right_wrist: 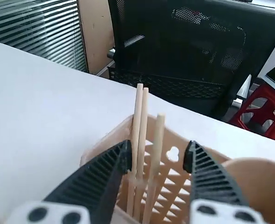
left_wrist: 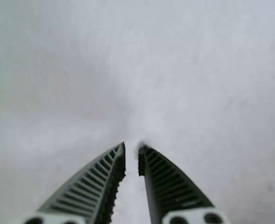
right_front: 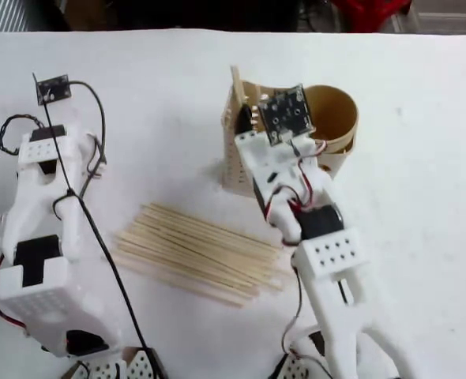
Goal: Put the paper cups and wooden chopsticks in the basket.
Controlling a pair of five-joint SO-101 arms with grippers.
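- The left arm [right_front: 39, 205] sits folded at the left side of the white table [right_front: 162, 71].
- The left gripper [left_wrist: 132, 150] is low over bare tabletop. Its two ribbed fingers are drawn almost together, with only a thin slit between the tips and nothing in them.
- A loose pile of wooden chopsticks [right_front: 197, 253] lies flat on the table between the two arms, fanned out slantwise, in front of the basket and apart from it.
- The basket [right_front: 234, 162], beige plastic with lattice sides, stands just past the pile at the middle of the table.
- A few chopsticks [right_wrist: 140, 121] stand upright inside the basket against its near-left corner, their ends poking above the rim.
- The right gripper [right_wrist: 158, 156] hangs over that corner of the basket. Its fingers are spread apart, with the upright sticks in the gap between them and not clamped.
- Brown paper cups [right_front: 336, 110], nested together, rest in the right-hand part of the basket, mouth open toward the high view.
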